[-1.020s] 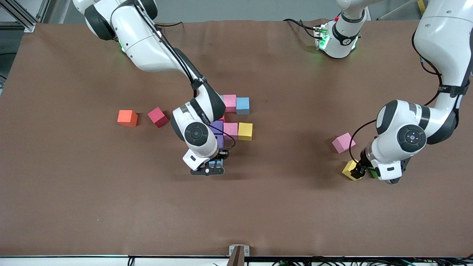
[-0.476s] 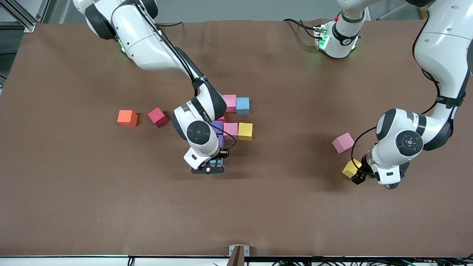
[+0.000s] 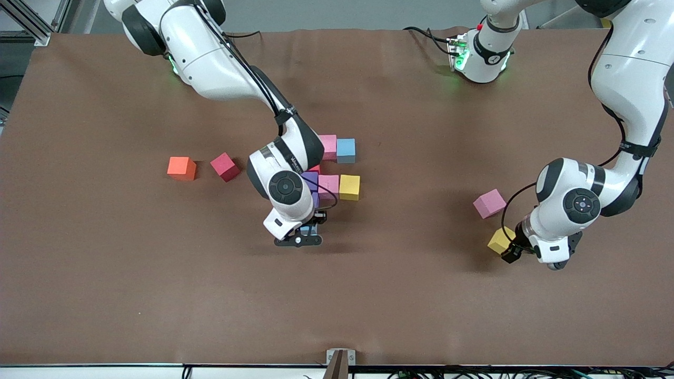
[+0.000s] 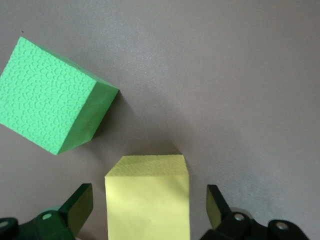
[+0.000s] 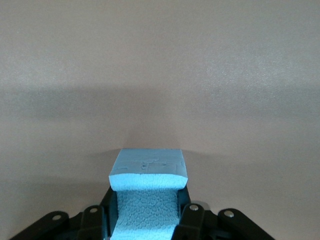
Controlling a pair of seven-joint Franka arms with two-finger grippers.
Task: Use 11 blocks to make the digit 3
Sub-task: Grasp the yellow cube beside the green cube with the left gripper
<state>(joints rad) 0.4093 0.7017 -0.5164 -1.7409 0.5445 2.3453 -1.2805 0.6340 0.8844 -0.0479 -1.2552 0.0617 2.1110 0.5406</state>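
The right gripper [image 3: 307,231], clamped on a pebbly light blue cube [image 5: 146,192], is just beside the purple cube [image 3: 310,180], while the left gripper [image 4: 149,210] straddles a matte yellow cube [image 4: 148,197], jaws apart.

We log a cube cluster [image 3: 329,184] mid-table. Toward the right arm's end sit two single cubes side by side: end cube [image 3: 181,168] and inner cube [image 3: 225,166]. Toward the left arm's end lies the farther cube [image 3: 489,203]. The nearer cube [image 3: 500,240] lies closer to the camera, with a neighbour cube [image 4: 50,100] just beside it.
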